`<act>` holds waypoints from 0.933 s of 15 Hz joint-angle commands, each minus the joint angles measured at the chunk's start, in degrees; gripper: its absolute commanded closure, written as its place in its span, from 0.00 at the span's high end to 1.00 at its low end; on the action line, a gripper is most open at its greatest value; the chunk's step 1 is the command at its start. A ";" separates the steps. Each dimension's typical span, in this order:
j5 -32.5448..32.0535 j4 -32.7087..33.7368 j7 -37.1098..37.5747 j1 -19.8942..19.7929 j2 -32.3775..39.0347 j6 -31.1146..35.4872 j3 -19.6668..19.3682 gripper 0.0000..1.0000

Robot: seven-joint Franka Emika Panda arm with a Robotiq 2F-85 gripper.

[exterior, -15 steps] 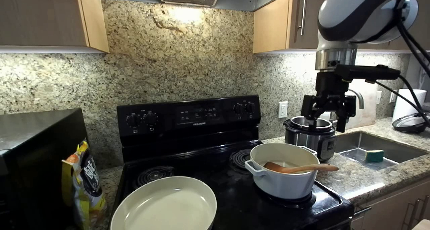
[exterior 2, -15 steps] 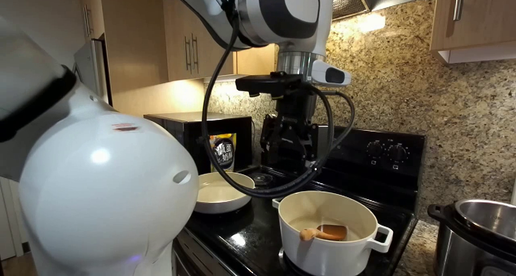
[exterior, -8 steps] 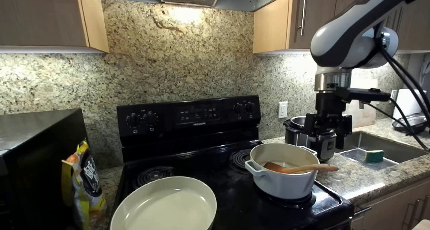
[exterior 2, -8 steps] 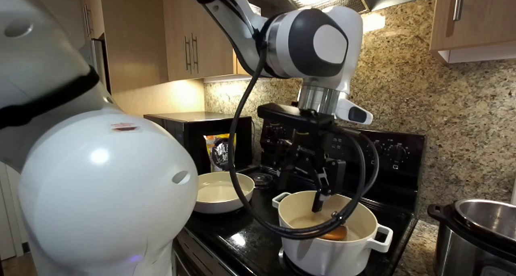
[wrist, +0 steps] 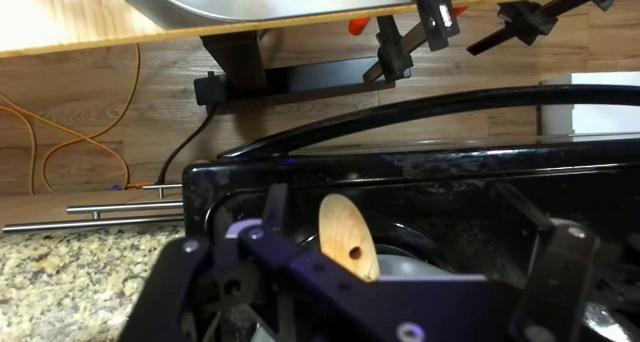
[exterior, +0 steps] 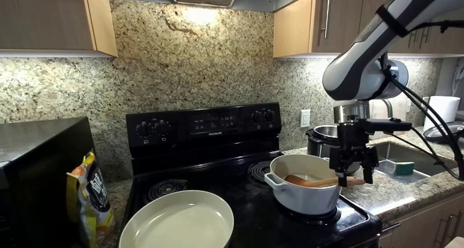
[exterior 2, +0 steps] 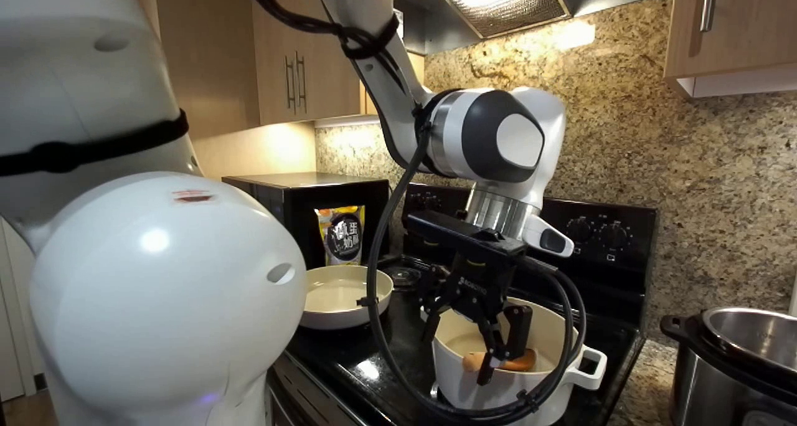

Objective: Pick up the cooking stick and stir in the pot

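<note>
The cooking stick, a light-brown wooden stick, leans in the white pot, its handle sticking out over the rim. In an exterior view the handle end of the stick points out of the pot. My gripper is open, fingers down, at the handle beside the pot's rim. In an exterior view one finger of the gripper crosses in front of the handle. In the wrist view the handle end lies between the spread fingers of the gripper, nearer the left finger. The pot is mostly hidden there.
A large shallow white dish sits on the stove. A steel pot stands on the counter behind the gripper. A sink with a sponge is on the right. A snack bag stands by a black microwave.
My gripper has come down from above the pot's level to the handle of the cooking stick, staying open. The stick and the pot have not moved.
</note>
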 commanded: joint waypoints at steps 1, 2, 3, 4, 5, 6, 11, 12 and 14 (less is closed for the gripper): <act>-1.31 0.60 -1.49 -0.95 3.61 2.29 0.49 1.00; -1.35 0.78 -1.35 -1.06 3.97 2.59 0.49 1.00; -1.44 0.99 -1.40 -1.13 4.22 2.70 0.48 0.77; -1.66 1.30 -1.19 -1.26 4.35 2.80 0.52 0.74; -1.83 1.61 -1.02 -1.37 4.45 2.81 0.53 0.68; -2.09 2.05 -0.79 -1.55 4.48 2.86 0.50 0.67; -2.98 3.71 -1.01 -2.02 4.56 2.62 0.36 0.36; -3.17 3.90 -1.19 -1.95 4.74 2.52 0.39 0.30; -3.04 4.17 -1.88 -1.67 5.15 2.20 0.32 0.16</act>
